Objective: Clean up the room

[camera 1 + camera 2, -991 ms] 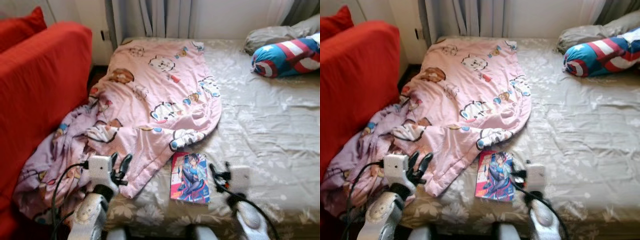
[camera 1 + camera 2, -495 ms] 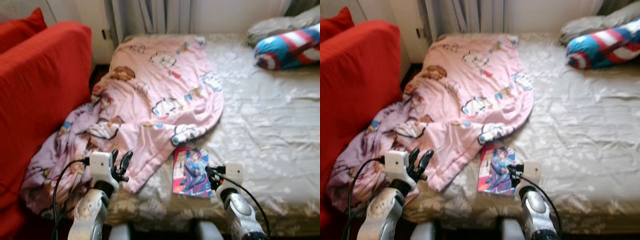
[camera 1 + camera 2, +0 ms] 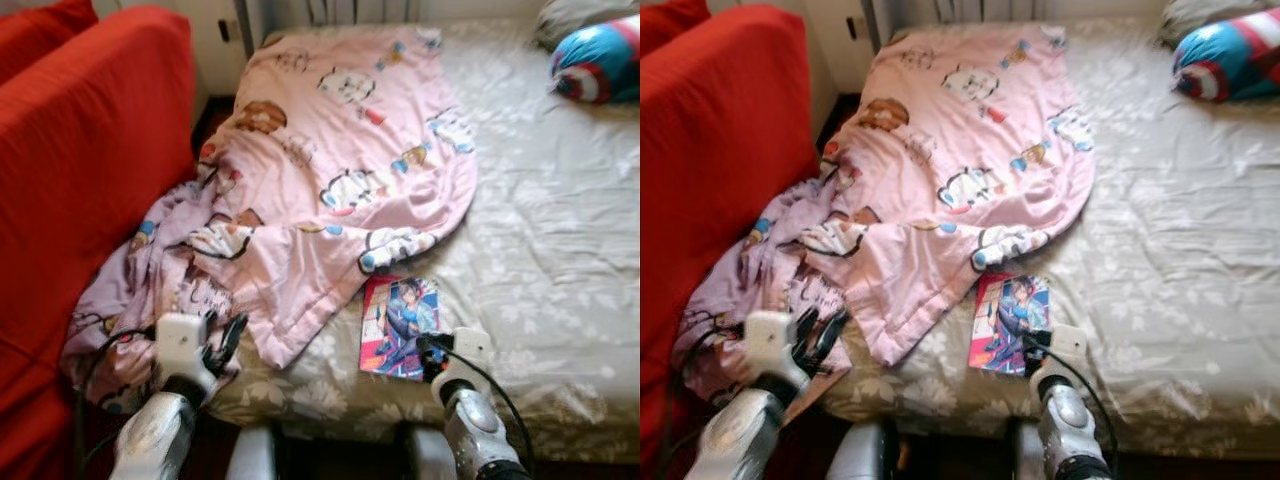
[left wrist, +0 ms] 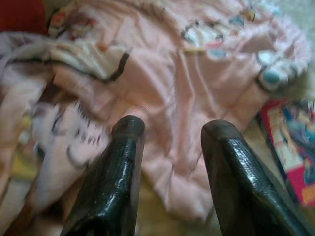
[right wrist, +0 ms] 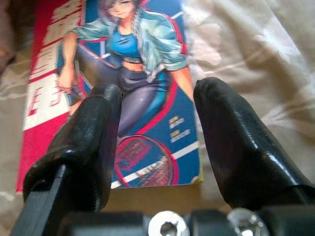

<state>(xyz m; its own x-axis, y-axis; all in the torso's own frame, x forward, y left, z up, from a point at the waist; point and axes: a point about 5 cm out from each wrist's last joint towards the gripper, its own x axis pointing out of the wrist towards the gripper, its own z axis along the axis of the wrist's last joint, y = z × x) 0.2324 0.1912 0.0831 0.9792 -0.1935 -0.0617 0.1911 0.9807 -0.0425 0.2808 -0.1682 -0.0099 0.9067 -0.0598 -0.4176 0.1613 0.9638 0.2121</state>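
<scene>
Right wrist view shows the right gripper (image 5: 152, 128) with jaws spread apart, gripping nothing, poised over the near end of the comic book (image 3: 400, 325), which lies flat near the front edge of the bed (image 3: 560, 260). Beside the book, the pink blanket (image 3: 340, 170) spills off the bed's left edge toward the red sofa (image 3: 80, 160). The left gripper (image 4: 170, 147), jaws likewise apart and empty, hovers over that blanket's hanging folds.

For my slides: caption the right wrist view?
Open right gripper poised over a comic book on the bed.
</scene>
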